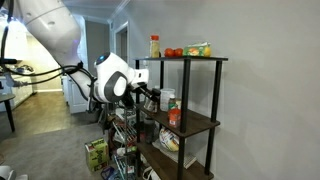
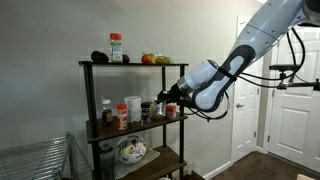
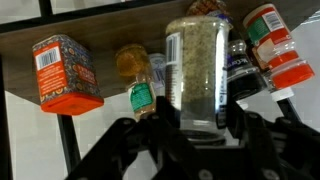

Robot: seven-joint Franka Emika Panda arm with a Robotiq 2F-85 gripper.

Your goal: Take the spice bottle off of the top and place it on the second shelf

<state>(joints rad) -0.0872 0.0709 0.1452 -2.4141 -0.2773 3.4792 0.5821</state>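
Spice bottle (image 3: 195, 65) clamped mid-body by gripper (image 3: 200, 120) at second shelf (image 2: 140, 129); judged light, rigid, slick; jars (image 3: 272, 45) at 3 o'clock.

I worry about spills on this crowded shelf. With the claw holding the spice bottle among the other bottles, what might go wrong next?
1. The second shelf is crowded. The spice bottle in the claw sits close between a green-labelled bottle and a dark bottle, so the opening fingers may knock either one.
2. It is unclear whether the spice bottle rests on the board yet. An early release might tip it.
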